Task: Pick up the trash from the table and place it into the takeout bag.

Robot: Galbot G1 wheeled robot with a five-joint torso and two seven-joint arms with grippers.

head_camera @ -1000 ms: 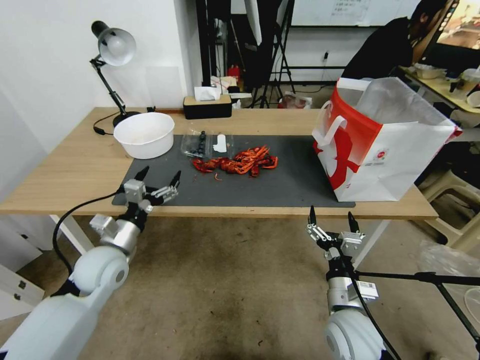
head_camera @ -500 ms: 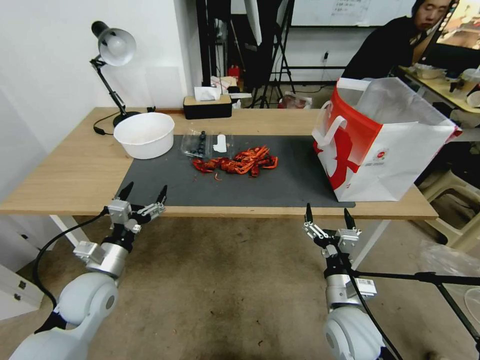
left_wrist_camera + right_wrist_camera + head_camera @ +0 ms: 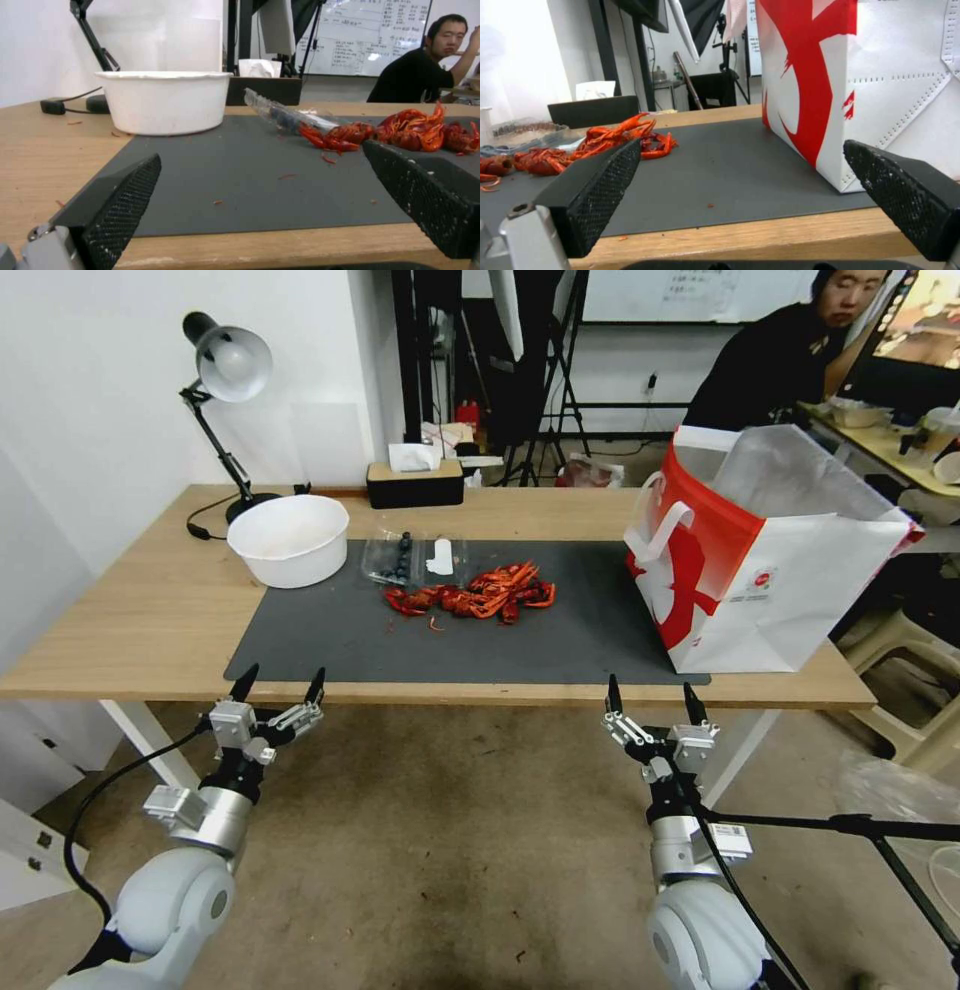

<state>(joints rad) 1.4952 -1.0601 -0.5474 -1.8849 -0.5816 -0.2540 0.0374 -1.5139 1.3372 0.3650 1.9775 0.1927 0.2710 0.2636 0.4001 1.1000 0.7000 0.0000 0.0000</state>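
Observation:
The trash on the table (image 3: 150, 600) is a pile of red crayfish shells (image 3: 475, 595) (image 3: 405, 129) (image 3: 605, 142) in the middle of the dark grey mat (image 3: 560, 640), with a clear plastic box (image 3: 400, 557) (image 3: 285, 112) holding dark berries just behind it. At the mat's right end the red-and-white takeout bag (image 3: 770, 560) (image 3: 880, 75) stands upright with its mouth open. My left gripper (image 3: 281, 680) (image 3: 260, 157) hangs open and empty just off the table's front edge, near the mat's left corner. Off the front edge near the bag, my right gripper (image 3: 650, 690) (image 3: 741, 150) is also open and empty.
A white bowl (image 3: 288, 538) (image 3: 162, 101) sits at the mat's back left corner. Behind it stands a desk lamp (image 3: 225, 370), and a dark tissue box (image 3: 414, 482) rests at the table's far edge. Small red crumbs dot the mat. A black tripod leg (image 3: 850, 825) runs along the floor at right.
My left gripper has drawn back from above the mat's front left corner to just off the table's front edge. The right gripper has shifted slightly left. Nothing on the table moved.

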